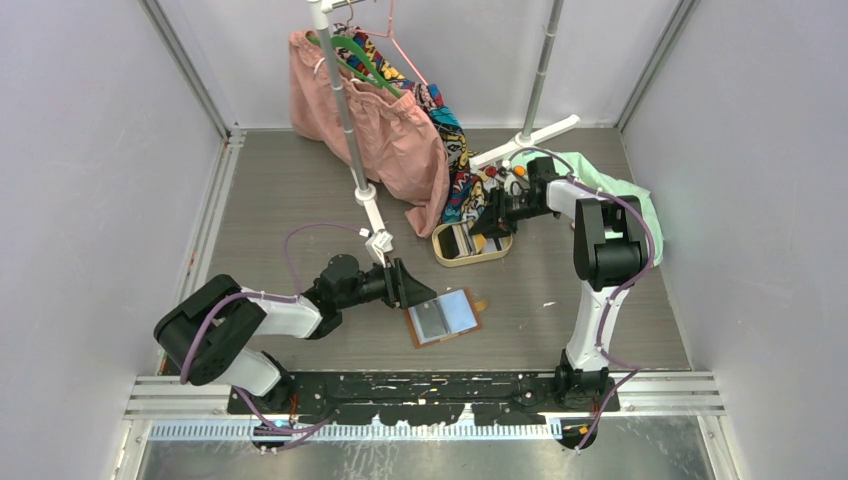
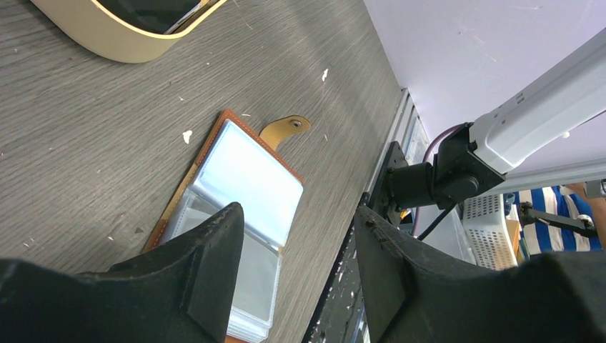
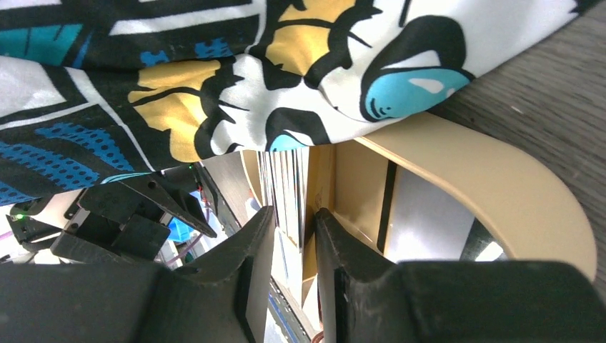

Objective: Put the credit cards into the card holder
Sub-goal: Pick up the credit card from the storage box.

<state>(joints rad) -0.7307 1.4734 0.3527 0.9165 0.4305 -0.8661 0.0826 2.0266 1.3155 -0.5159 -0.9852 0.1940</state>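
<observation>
Grey wood-grain table: the opened card holder lies flat just ahead of the left end effector; a beige oval tray sits under the right end effector, a pink garment heaped beyond it

One card holder lies open toward the table's near edge, and one oval tray sits nearer the middle; the credit cards in it overlap, so their number cannot be told. Three cloths lie toward the far edge: one pink garment, one patterned garment and one green cloth. There are two grippers, the left gripper and the right gripper.
</observation>
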